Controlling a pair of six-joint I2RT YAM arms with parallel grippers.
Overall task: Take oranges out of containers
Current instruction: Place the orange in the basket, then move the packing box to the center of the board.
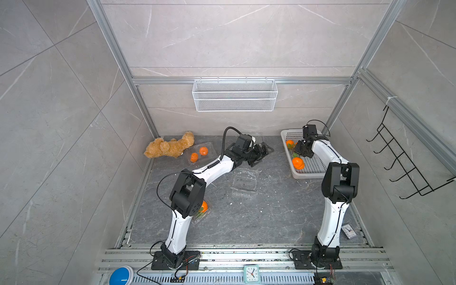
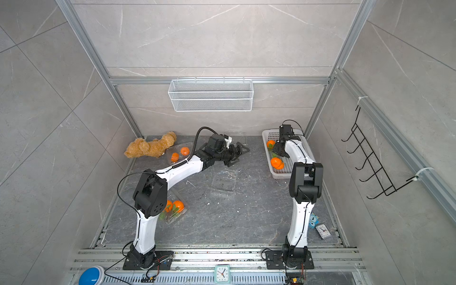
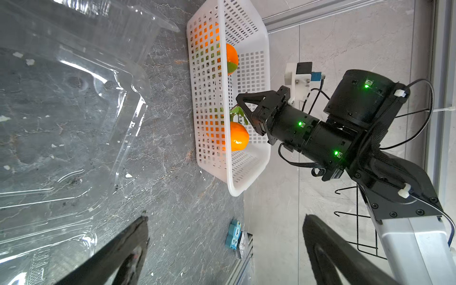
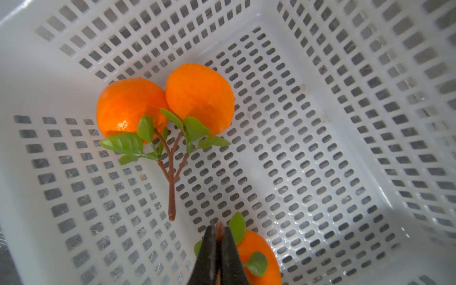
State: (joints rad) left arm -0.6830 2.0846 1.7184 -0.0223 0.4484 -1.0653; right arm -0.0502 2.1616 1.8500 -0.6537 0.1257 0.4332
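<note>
In the white basket (image 4: pixel 345 74), a pair of oranges (image 4: pixel 199 96) is joined on a forked stem (image 4: pixel 172 192), whose long axis is aimed with its cut end toward the right pincer (image 4: pixel 218 230). That pincer is clamped tight on the brown stalk (image 4: pixel 219 225) of a third orange (image 4: pixel 264 249). The left pincer (image 1: pixel 263 156) is held wide open and empty over the bench (image 1: pixel 246 222), near an empty container (image 1: pixel 243 180).
</note>
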